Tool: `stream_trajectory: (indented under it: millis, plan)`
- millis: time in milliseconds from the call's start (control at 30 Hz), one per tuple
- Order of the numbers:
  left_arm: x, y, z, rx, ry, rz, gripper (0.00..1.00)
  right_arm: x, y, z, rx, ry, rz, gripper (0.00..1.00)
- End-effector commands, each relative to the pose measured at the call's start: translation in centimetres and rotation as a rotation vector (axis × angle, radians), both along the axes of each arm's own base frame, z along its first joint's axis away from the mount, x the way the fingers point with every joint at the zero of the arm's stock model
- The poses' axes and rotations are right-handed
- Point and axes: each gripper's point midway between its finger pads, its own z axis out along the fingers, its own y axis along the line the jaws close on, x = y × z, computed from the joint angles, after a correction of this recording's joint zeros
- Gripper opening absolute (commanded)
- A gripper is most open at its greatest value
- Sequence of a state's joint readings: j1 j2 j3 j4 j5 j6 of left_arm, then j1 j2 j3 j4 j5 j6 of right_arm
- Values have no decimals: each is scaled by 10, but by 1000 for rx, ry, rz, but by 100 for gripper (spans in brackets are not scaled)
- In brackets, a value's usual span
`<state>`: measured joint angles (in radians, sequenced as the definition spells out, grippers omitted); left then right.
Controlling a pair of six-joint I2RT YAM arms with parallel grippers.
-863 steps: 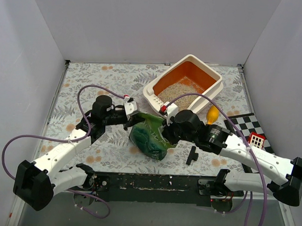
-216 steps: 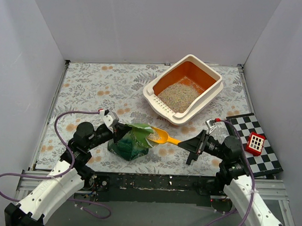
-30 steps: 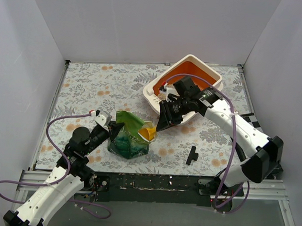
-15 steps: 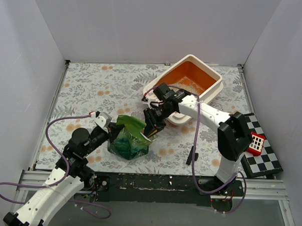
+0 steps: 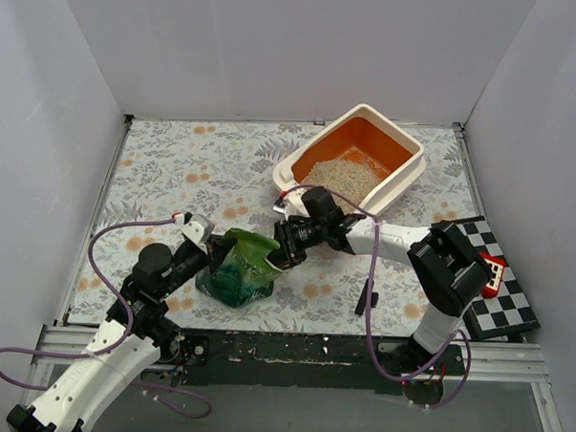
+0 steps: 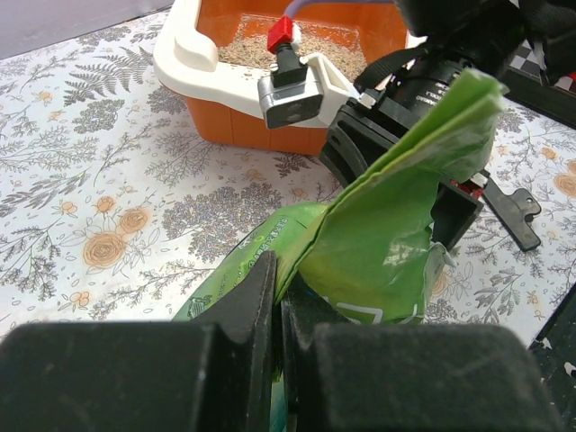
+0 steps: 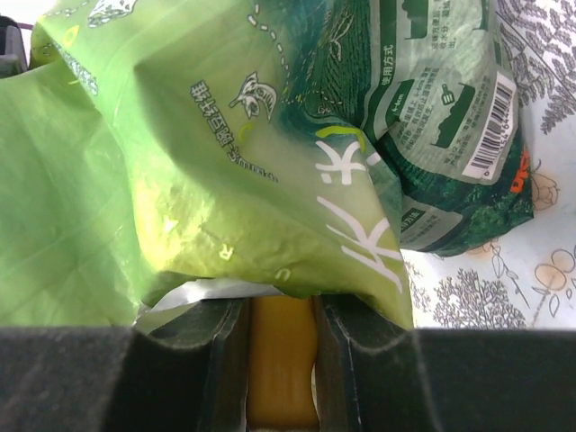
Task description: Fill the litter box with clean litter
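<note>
The litter box, cream outside and orange inside, stands at the back right with a pile of beige clean litter in it; it also shows in the left wrist view. The green bag stands at front centre. My left gripper is shut on the bag's left top edge. My right gripper is shut on the handle of a yellow scoop, whose head is hidden inside the bag's mouth. In the top view the right gripper is at the bag's opening.
A small black clip lies on the floral tablecloth right of the bag. A checkered board with a red-and-white piece sits at the right edge. White walls enclose the table on three sides.
My right gripper has moved down and left, and the yellow scoop has gone into the bag's mouth. The left gripper keeps its hold on the bag.
</note>
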<state>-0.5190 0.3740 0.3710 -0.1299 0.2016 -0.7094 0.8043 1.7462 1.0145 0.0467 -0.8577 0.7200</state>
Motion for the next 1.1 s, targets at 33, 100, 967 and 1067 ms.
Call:
stream_trajectory:
  millis: [33,100,967,1067]
  plan:
    - [4,0,16,-24,-58,7,0,15,23,19,160,-132,-126,1]
    - [5,0,15,-21,-57,7,0,14,20,29,201,-151,-144,1]
    - [-1,-10,11,-20,-55,-62,0,-15,-35,81,472,-175,-249,1]
    - [-3,-12,11,-20,-57,-79,0,-15,-43,83,486,-184,-268,1]
